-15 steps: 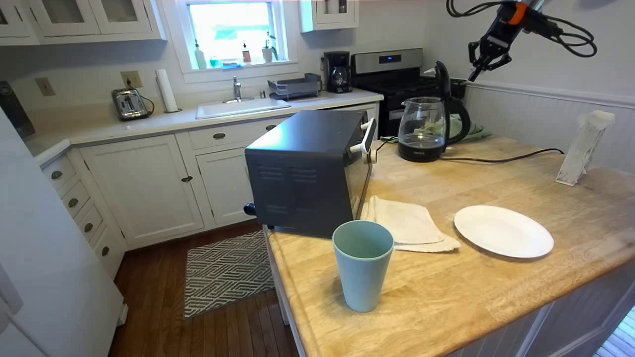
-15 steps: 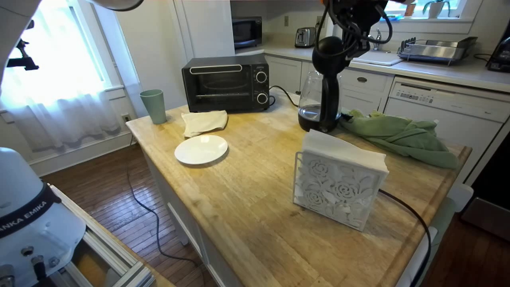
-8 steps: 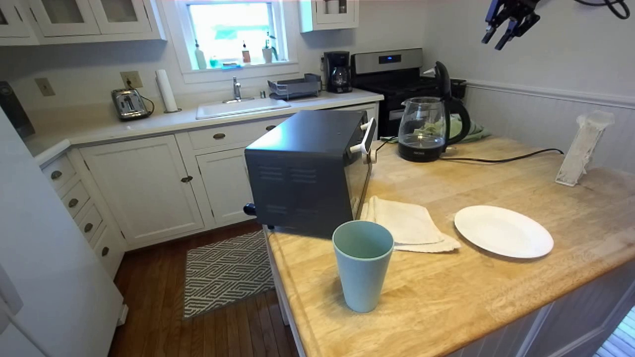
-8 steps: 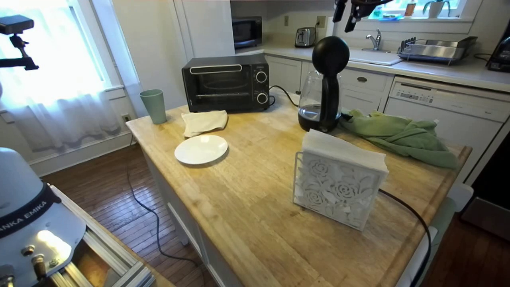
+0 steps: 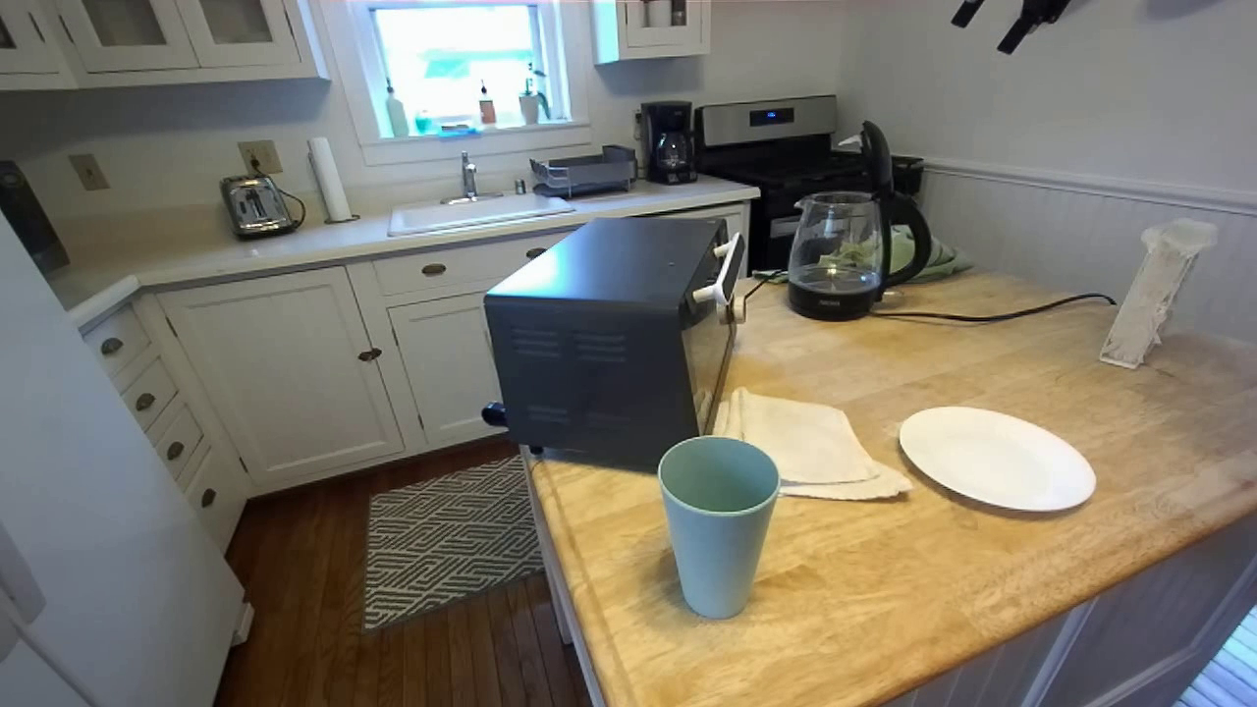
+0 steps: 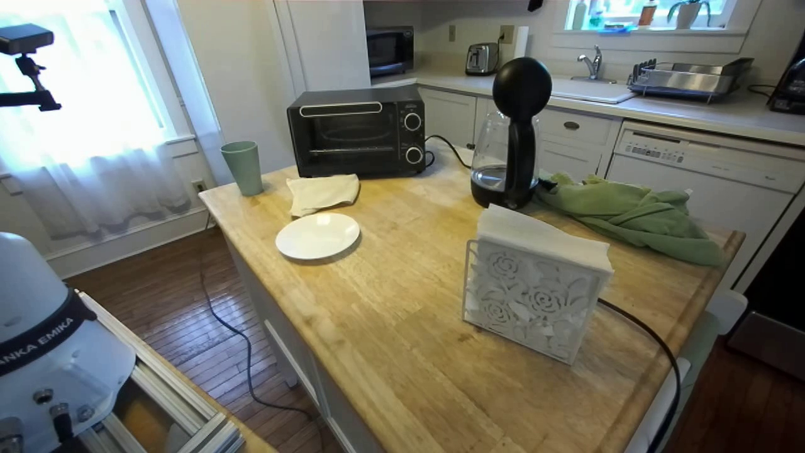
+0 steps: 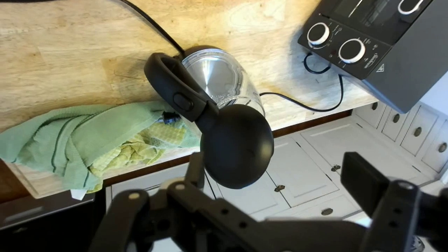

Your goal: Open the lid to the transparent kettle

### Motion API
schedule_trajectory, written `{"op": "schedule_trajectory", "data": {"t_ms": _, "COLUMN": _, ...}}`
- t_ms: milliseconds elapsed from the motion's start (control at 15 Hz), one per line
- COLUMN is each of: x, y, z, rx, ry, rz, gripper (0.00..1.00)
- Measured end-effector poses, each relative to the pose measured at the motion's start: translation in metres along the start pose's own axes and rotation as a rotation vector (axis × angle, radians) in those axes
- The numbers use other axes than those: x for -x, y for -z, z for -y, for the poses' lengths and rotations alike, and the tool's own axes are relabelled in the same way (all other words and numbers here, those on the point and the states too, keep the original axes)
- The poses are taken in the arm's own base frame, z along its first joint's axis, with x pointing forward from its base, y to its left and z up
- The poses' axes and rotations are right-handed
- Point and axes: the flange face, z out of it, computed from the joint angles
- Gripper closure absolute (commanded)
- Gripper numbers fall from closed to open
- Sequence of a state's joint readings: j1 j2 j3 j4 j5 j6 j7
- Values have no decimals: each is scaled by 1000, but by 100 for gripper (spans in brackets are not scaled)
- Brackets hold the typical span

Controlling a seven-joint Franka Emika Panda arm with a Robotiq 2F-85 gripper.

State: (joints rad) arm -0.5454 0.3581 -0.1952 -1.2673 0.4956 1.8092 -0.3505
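Note:
The transparent kettle (image 5: 837, 245) stands on the wooden island, with some water visible inside in an exterior view. Its round black lid (image 6: 522, 88) is swung up and stands roughly upright above the handle (image 6: 521, 160). From the wrist view, the lid (image 7: 237, 147) appears as a dark disc, with the glass body (image 7: 220, 78) beyond it. My gripper (image 7: 280, 175) has its fingers spread wide with nothing held between them; the lid overlaps one finger in the picture. In an exterior view only the fingertips (image 5: 1021, 34) show at the top edge, well above the kettle.
A black toaster oven (image 6: 358, 132) is on the island beside the kettle. Behind the handle lies a green towel (image 6: 629, 214). A white napkin holder (image 6: 534, 296), a white plate (image 6: 317, 236), a folded cloth (image 5: 810, 442) and a teal cup (image 5: 719, 525) share the top. A cord (image 5: 992, 316) runs from the kettle.
My gripper has opened from shut and risen up away from the kettle, mostly leaving both exterior views. The lid and kettle have stayed as they were.

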Motion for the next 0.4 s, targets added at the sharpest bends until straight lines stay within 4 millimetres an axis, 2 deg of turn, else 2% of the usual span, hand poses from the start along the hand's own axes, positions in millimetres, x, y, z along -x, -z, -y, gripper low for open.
{"op": "schedule_trajectory", "data": {"t_ms": 267, "x": 16, "y": -14, "z": 15, "rx": 74, "ry": 27, "rz": -7, "gripper": 0}}
{"op": "schedule_trajectory", "data": {"t_ms": 400, "x": 16, "y": -14, "z": 15, "rx": 74, "ry": 27, "rz": -8, "gripper": 0}}
